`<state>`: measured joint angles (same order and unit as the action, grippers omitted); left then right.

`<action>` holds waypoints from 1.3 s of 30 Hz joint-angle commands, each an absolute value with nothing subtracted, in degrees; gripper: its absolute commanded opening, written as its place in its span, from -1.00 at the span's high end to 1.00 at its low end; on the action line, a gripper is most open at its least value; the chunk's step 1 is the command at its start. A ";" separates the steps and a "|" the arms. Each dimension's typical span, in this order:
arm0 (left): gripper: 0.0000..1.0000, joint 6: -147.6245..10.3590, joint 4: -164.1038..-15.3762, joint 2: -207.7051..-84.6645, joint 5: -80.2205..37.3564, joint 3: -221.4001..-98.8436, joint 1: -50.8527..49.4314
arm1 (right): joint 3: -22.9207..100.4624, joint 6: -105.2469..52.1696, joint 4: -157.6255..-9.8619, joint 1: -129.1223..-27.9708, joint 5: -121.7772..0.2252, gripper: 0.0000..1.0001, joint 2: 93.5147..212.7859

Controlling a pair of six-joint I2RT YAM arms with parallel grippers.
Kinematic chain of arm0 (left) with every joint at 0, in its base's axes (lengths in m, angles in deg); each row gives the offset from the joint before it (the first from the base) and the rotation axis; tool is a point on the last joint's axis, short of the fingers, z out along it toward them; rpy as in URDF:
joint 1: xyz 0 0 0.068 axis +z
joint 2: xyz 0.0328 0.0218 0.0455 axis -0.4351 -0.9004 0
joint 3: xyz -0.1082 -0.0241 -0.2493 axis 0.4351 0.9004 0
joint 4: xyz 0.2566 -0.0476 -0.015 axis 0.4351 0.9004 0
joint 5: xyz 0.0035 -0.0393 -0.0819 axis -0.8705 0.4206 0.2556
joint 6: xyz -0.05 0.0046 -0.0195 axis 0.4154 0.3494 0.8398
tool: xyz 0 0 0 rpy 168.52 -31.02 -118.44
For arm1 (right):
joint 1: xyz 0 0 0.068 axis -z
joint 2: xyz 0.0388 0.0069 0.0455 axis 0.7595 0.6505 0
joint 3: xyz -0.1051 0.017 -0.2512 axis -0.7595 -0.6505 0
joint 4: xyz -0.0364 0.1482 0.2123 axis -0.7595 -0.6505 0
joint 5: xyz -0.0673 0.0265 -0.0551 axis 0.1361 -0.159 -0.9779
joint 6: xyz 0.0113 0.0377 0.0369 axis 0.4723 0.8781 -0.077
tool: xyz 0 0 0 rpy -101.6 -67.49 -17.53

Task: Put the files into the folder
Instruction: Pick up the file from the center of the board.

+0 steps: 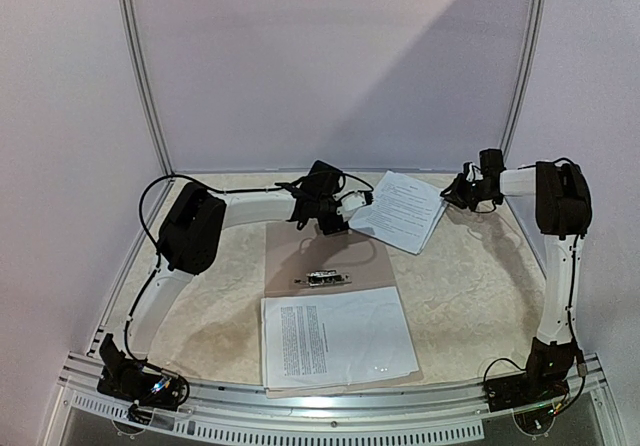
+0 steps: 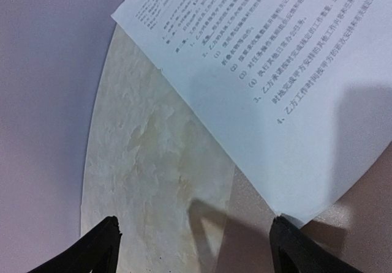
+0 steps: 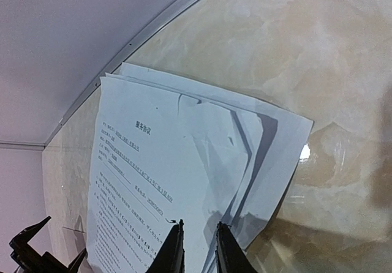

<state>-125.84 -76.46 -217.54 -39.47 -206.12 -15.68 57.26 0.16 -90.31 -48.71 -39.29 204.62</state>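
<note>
marbled tabletop [image 1: 470,296] is bearing the files [image 1: 400,209], likely light and floppy (pinch an edge), far right of the folder [image 1: 310,251], left gripper [image 2: 193,239] gaping beside them, right gripper [image 3: 197,242] sitting nearly closed, grip unclear.

Files [image 3: 184,163]: fanned stack of white printed sheets, centre to lower left, flat on the marbled beige table [image 3: 318,52]. Top sheet is creased mid-page. Right gripper [image 3: 199,251] is at bottom centre, fingers a narrow gap apart over the stack's near edge; can't tell if it's pinching. Left gripper [image 3: 58,242]: black tips, lower-left corner. Metal rail [image 3: 138,37] and white wall [image 3: 61,28] are upper left.
</note>
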 commanded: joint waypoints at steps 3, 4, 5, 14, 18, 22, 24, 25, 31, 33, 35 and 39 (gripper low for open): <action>-0.72 -125.65 -76.83 -219.07 -39.14 -206.92 -16.57 | 58.23 -1.09 -93.59 -49.05 -43.11 0.64 205.56; -0.72 -125.70 -76.83 -219.06 -39.18 -206.92 -16.57 | 58.23 -0.95 -93.61 -49.07 -43.26 0.64 205.72; -0.72 -125.81 -76.83 -219.13 -39.16 -206.88 -16.65 | 58.23 -0.88 -93.34 -49.07 -43.05 0.64 205.81; -0.72 -126.25 -77.06 -219.28 -39.15 -206.91 -16.75 | 59.88 0.41 -91.23 -50.92 -38.64 0.70 208.37; -0.73 -126.10 -77.05 -219.31 -39.05 -206.93 -16.75 | 60.32 2.13 -89.78 -51.04 -36.89 0.72 209.23; -0.72 -126.02 -76.85 -219.57 -38.62 -206.89 -16.84 | 60.39 3.10 -87.71 -51.22 -34.41 0.72 209.35; -0.73 -126.05 -76.92 -219.76 -38.53 -206.91 -16.84 | 60.30 4.08 -85.71 -51.33 -32.35 0.72 209.40; -0.73 -126.04 -76.91 -219.88 -38.43 -206.91 -16.84 | 60.26 4.68 -84.46 -51.34 -31.29 0.72 209.57; -0.72 -126.15 -77.09 -220.21 -38.32 -207.09 -16.93 | 60.28 8.49 -79.27 -52.83 -26.64 0.66 211.16; -0.72 -126.14 -77.05 -220.26 -38.32 -207.04 -16.93 | 60.08 10.29 -78.04 -53.15 -25.71 0.64 211.73; -0.72 -126.15 -77.01 -220.24 -38.31 -207.02 -16.93 | 60.05 10.82 -77.75 -53.62 -25.65 0.63 211.97; -0.72 -126.09 -76.83 -220.23 -38.32 -207.00 -16.93 | 59.93 10.75 -77.61 -54.13 -25.38 0.53 211.82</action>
<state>-125.90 -77.94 -218.15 -39.15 -206.30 -15.86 59.27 9.50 -79.84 -53.36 -27.25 210.28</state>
